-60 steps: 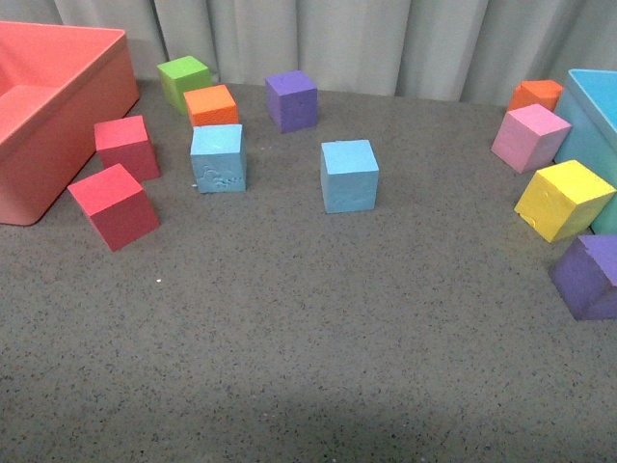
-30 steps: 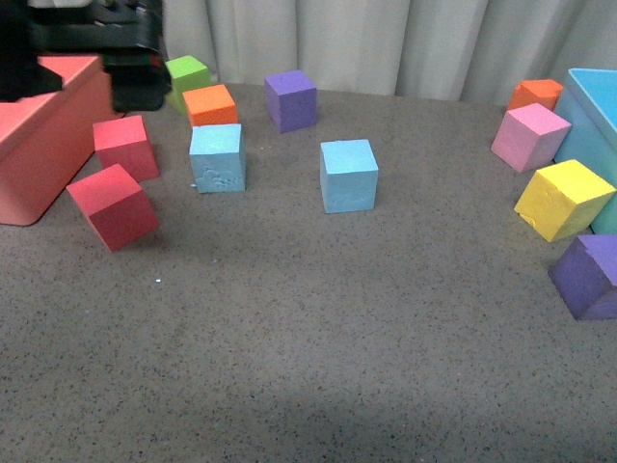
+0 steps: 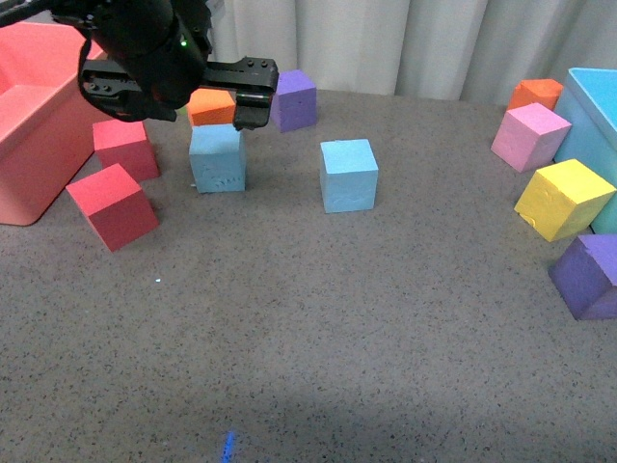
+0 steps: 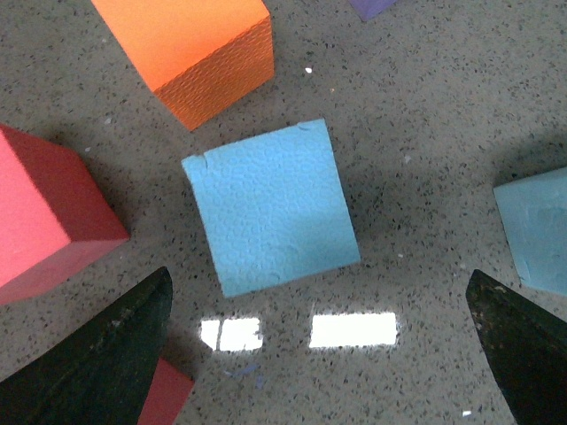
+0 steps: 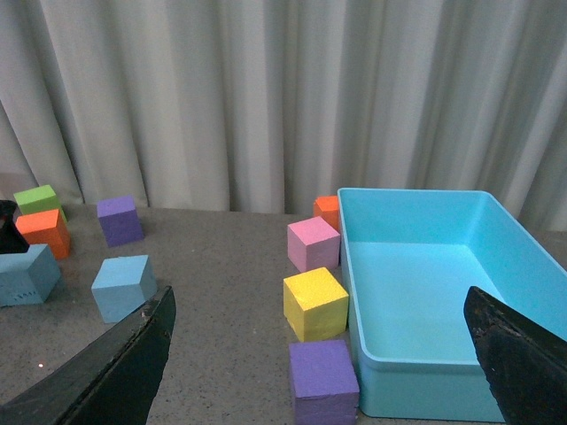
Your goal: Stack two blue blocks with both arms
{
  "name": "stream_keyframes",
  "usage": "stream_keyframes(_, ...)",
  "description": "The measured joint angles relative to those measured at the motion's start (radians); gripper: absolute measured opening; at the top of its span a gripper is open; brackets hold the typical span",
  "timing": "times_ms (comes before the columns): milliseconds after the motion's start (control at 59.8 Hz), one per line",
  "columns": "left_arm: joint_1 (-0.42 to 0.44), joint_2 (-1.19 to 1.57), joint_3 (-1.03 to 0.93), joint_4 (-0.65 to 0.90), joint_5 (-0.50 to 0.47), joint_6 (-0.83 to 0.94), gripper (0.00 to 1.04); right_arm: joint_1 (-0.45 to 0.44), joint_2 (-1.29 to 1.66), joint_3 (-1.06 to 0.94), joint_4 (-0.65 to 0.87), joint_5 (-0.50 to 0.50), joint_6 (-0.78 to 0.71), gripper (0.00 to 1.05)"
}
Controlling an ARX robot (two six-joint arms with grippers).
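Note:
Two sky-blue blocks rest on the grey table: a dented one (image 3: 218, 162) on the left and a smooth one (image 3: 348, 176) near the middle. My left gripper (image 3: 174, 101) hovers open above the dented block. In the left wrist view that block (image 4: 270, 208) lies between the spread fingers and nothing touches it; the other blue block (image 4: 536, 230) shows at the edge. My right gripper (image 5: 319, 372) is open and empty, out of the front view. It is far from both blue blocks (image 5: 124, 288) (image 5: 27, 274).
A red bin (image 3: 39, 116) stands far left and a light-blue bin (image 3: 598, 116) far right. Two red cubes (image 3: 114, 204), an orange cube (image 3: 210, 106) and a purple cube (image 3: 294, 96) crowd the dented block. Pink (image 3: 528, 137), yellow (image 3: 564, 200) and purple (image 3: 588, 278) cubes line the right.
My left arm has come in from the upper left and now hangs over the dented blue block. No block has moved.

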Motion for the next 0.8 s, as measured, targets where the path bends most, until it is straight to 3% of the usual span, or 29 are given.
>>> stream_keyframes(318, 0.009, 0.127, 0.186, -0.118, -0.007, -0.037, 0.98, 0.0, 0.0, 0.0, 0.0, 0.0, 0.0, 0.95)
stream_keyframes(803, 0.025, 0.221, 0.291, -0.208, -0.021, -0.086, 0.98, 0.0, 0.0, 0.0, 0.0, 0.0, 0.0, 0.95)
